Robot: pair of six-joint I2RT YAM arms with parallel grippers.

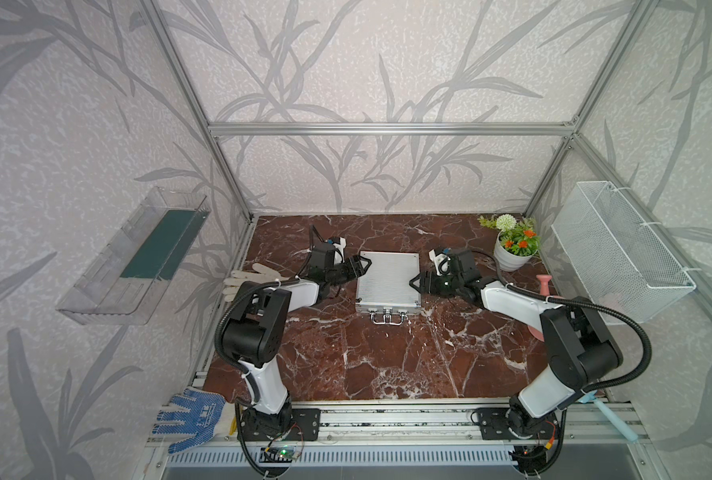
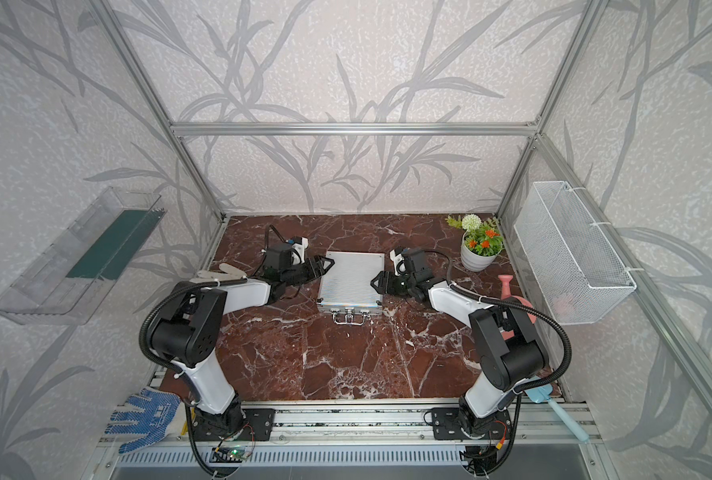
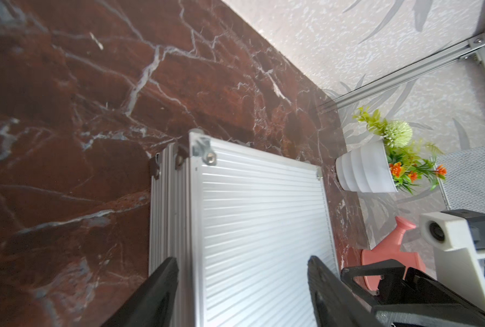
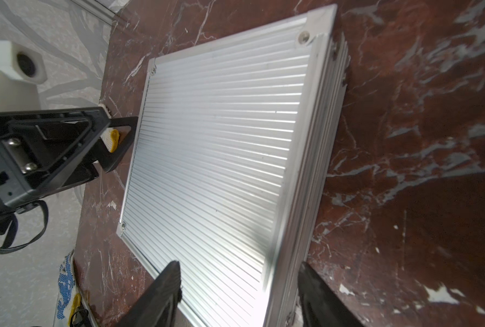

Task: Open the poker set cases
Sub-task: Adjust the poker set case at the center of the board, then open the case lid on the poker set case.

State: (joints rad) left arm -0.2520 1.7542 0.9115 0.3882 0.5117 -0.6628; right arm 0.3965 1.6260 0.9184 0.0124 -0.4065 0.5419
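Note:
The poker set case [image 1: 387,278] [image 2: 351,280] is a flat silver ribbed-aluminium box lying shut on the red marble table [image 1: 387,365]. Its chrome handle [image 1: 387,319] and latches face the front. My left gripper [image 1: 364,264] [image 3: 242,259] stands open at the case's left edge near the back corner. One of its fingers is over the lid [image 3: 264,226] and the other is beside the side wall. My right gripper [image 1: 414,283] [image 4: 239,263] stands open at the case's right edge, straddling it the same way over the ribbed lid [image 4: 215,155]. Whether the fingers touch the case cannot be told.
A potted plant [image 1: 514,249] and a pink watering can [image 1: 544,286] stand at the back right. A white glove [image 1: 248,276] lies behind my left arm and a blue-dotted glove [image 1: 192,417] at the front left. A wire basket [image 1: 620,249] and a clear shelf [image 1: 134,257] hang on the side walls.

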